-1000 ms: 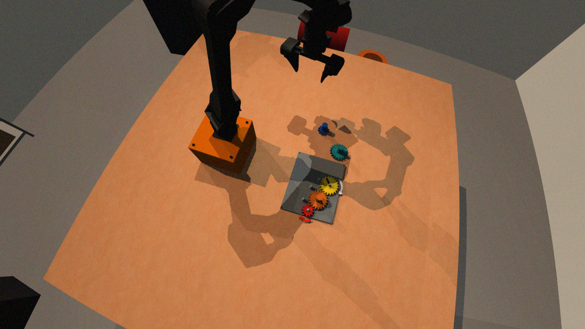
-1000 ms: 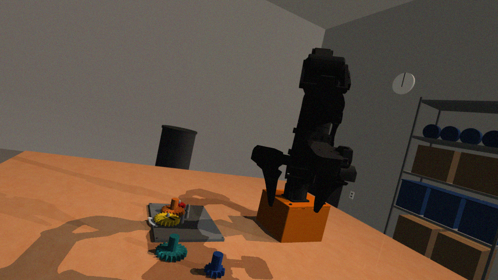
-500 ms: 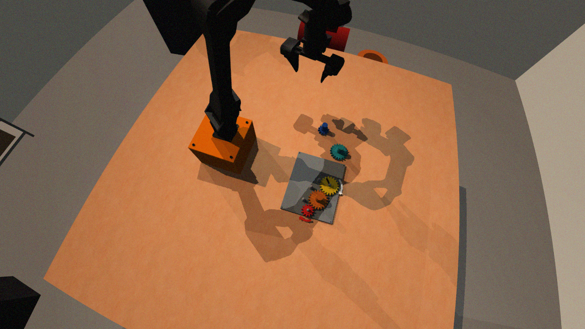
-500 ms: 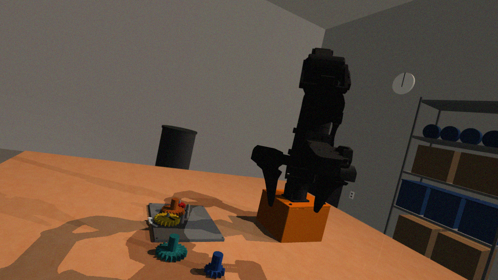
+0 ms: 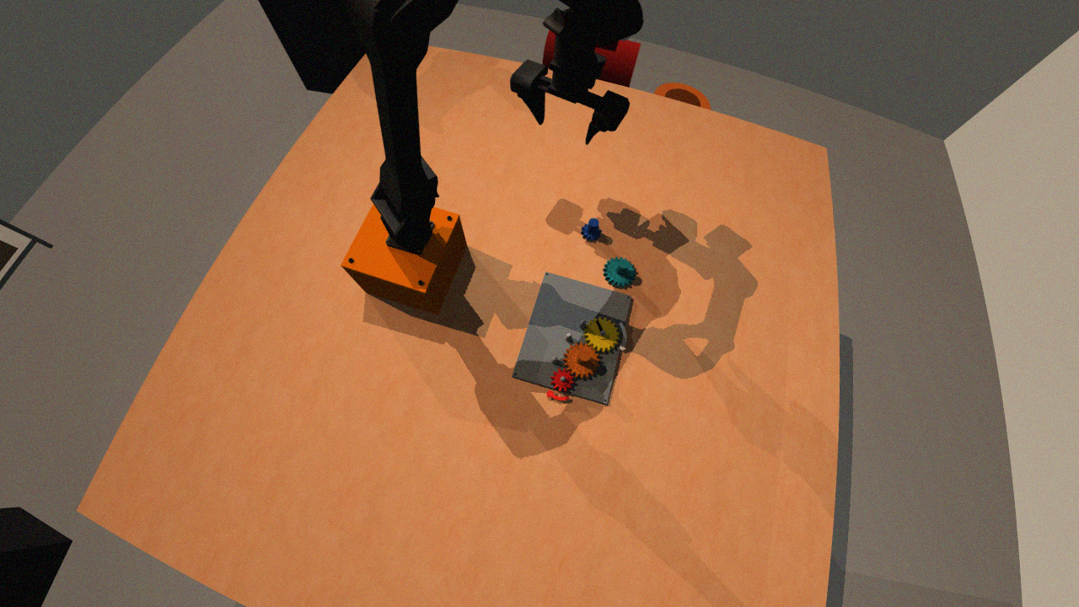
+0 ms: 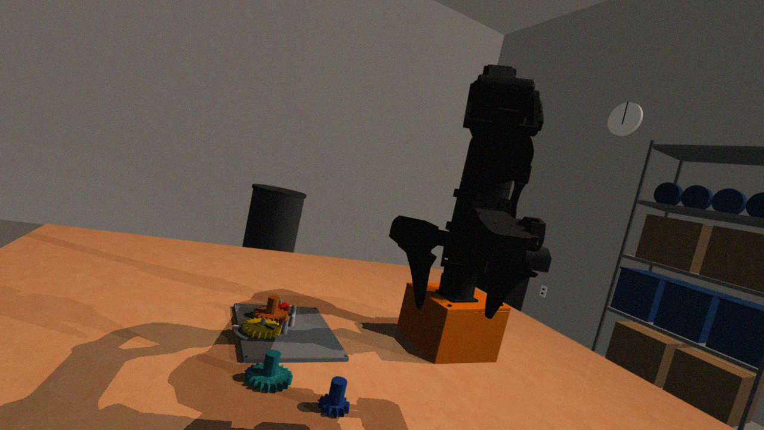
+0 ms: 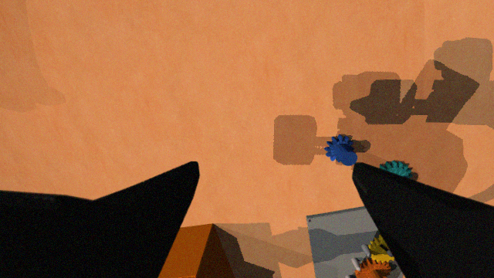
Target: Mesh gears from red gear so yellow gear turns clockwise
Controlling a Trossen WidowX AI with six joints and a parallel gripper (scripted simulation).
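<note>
The one gear that matters most looks to be in place: the orange gear [image 5: 577,367] [image 6: 271,314] [image 7: 372,269] is on the grey board [image 5: 539,324] [image 6: 320,344] [image 7: 324,224], between the red gear [image 5: 559,380] [image 6: 285,306] and the yellow gear [image 5: 603,343] [image 6: 261,329] [image 7: 381,256]. From above, its teeth seem to meet both neighbours, though I can't make out every contact. It looks level and low, so I judge it seated flat.

By my reckoning, one gear between the two is right: red goes clockwise, orange goes the other way, and yellow comes round clockwise, as the white arrow [image 5: 623,335] [image 6: 238,332] asks.

My claw [image 5: 564,132] [image 6: 454,312] [image 7: 275,169] is spread wide with nothing in it, up and well apart from the board, so the moving-away part looks done too.

The teal gear [image 5: 618,270] [image 6: 268,377] [image 7: 396,170] and the blue gear [image 5: 591,230] [image 6: 336,398] [image 7: 340,150] stand upright on the table, off the board. I judge both spare; adding either to the chain could flip the direction or jam it. The bare pegs [image 5: 568,338] [image 6: 285,326] [image 7: 355,264] beside the chain can stay bare. All that seems left is the red gear's test turn, with a poor mesh the main risk.
</note>
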